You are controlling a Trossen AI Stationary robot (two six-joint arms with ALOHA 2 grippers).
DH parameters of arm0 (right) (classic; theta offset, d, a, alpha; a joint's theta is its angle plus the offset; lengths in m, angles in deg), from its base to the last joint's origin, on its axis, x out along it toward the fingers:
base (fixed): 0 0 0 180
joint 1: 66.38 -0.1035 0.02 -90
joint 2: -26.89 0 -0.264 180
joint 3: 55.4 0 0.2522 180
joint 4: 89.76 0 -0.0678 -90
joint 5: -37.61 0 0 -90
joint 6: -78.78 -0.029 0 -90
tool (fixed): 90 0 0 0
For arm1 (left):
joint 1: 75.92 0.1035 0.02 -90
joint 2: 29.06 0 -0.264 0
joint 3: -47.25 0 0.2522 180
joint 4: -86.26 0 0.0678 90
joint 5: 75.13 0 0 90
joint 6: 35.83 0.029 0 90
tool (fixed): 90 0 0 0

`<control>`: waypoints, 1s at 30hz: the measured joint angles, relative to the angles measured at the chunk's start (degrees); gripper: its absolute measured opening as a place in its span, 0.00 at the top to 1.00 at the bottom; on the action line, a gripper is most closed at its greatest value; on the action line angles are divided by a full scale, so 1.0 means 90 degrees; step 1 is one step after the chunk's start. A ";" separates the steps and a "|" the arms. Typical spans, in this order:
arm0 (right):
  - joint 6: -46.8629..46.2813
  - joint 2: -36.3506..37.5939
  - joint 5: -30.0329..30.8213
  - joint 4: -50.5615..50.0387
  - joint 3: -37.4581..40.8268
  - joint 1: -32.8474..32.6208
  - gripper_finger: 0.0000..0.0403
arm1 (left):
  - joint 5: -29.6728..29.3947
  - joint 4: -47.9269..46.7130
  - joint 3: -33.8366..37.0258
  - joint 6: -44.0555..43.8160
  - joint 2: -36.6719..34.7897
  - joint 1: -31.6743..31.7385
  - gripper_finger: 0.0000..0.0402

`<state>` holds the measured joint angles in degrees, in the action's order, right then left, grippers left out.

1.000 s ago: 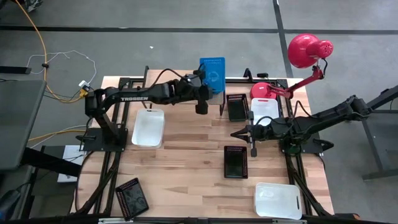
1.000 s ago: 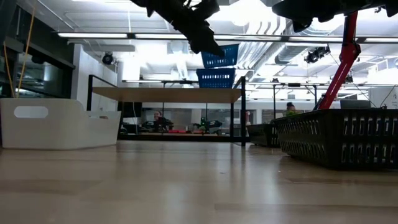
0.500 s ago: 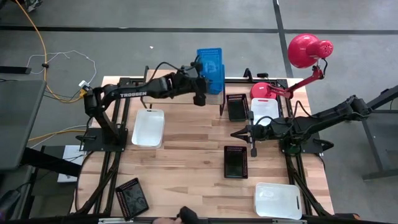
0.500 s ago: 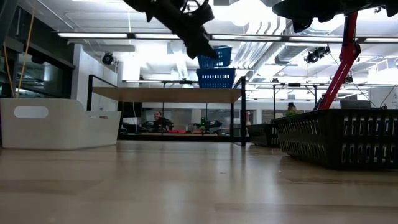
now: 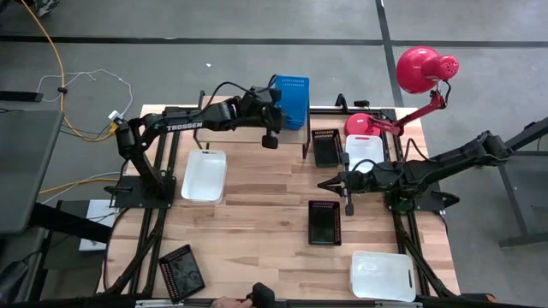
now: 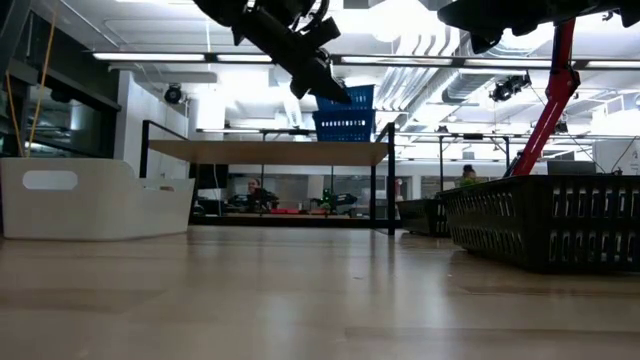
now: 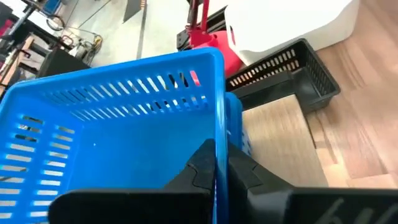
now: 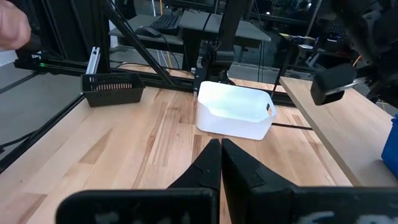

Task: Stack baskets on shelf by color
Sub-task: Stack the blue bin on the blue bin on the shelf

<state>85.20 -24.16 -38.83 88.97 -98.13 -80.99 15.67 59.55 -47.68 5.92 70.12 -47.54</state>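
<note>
From above, the left gripper [image 5: 272, 109] grips a blue basket [image 5: 292, 101] over the shelf [image 5: 257, 115] at the bench's far edge. Level view: it hangs just above another blue basket [image 6: 346, 125]. Left wrist: fingers pinch its wall; lowering squarely seems next. The right gripper [image 5: 326, 184], clenched empty, waits mid-bench.

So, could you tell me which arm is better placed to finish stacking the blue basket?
Left: its pincer grips the blue basket's wall over the shelf. The right pincer is shut mid-table.
</note>
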 joint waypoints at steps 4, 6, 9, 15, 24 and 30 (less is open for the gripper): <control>-0.0017 0.0000 -0.0002 0.0000 0.0000 0.0000 1.00 | -0.0043 -0.0159 0.0000 -0.0019 -0.0001 -0.0128 1.00; -0.0015 0.0000 0.0000 0.0000 0.0000 0.0000 1.00 | -0.0215 -0.0240 0.0000 -0.0088 -0.0002 -0.0207 1.00; -0.0010 0.0000 0.0000 0.0000 0.0000 0.0000 1.00 | -0.0473 -0.0301 0.0000 -0.0267 -0.0002 -0.0350 1.00; -0.0002 0.0000 0.0000 0.0000 0.0000 0.0000 1.00 | -0.0773 -0.0280 0.0000 -0.0456 -0.0002 -0.0628 1.00; 0.0002 0.0000 0.0000 0.0002 0.0000 0.0000 1.00 | -0.1570 -0.0293 0.0000 -0.0619 -0.0002 -0.0833 1.00; 0.0002 0.0000 0.0000 0.0002 0.0000 0.0000 1.00 | -0.1498 -0.0303 0.0000 -0.0630 -0.0002 -0.0833 1.00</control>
<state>85.22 -24.16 -38.83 89.00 -98.13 -80.99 2.19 56.83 -47.68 0.26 70.09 -55.04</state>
